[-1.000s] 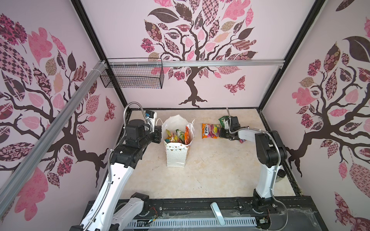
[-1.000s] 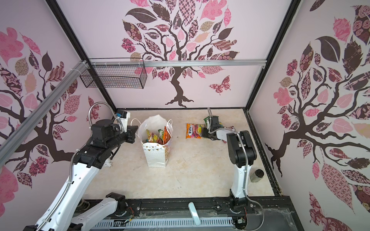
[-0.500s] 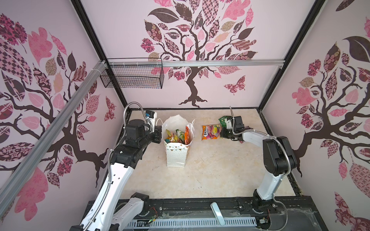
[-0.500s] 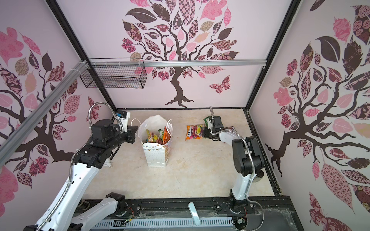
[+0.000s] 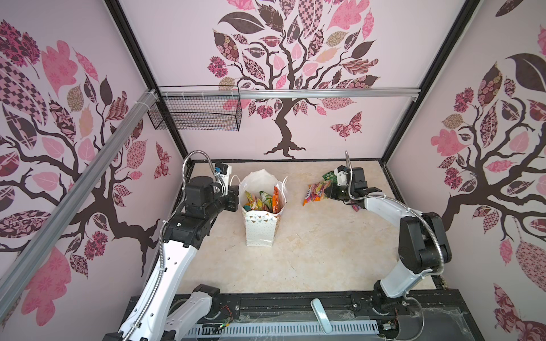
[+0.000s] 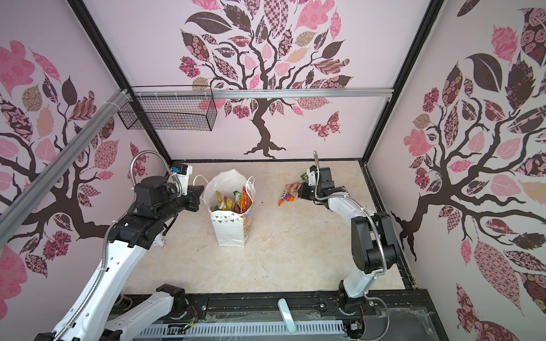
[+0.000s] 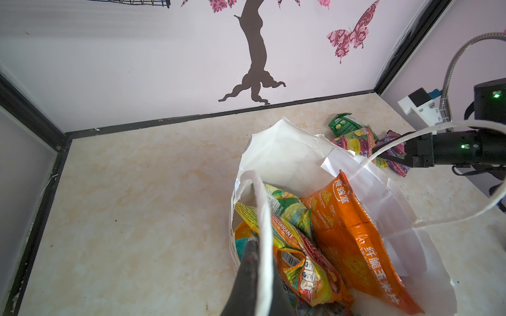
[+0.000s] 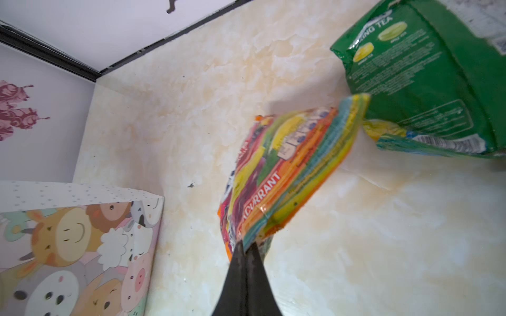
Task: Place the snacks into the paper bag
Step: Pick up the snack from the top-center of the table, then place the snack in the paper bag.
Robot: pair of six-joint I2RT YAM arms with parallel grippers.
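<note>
Peeking out beneath right arm (image 5: 384, 208): purple pouch (image 5: 355, 207)

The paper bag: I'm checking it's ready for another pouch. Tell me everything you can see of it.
The paper bag is white dotted paper with a bunting print and cartoon animals on one side. It stands upright on the table, mouth open, rim creased and ragged, white string handles loose. Several snacks stand inside, an orange pouch leaning on its wall. The left gripper, shut, pinches its rim.
</note>
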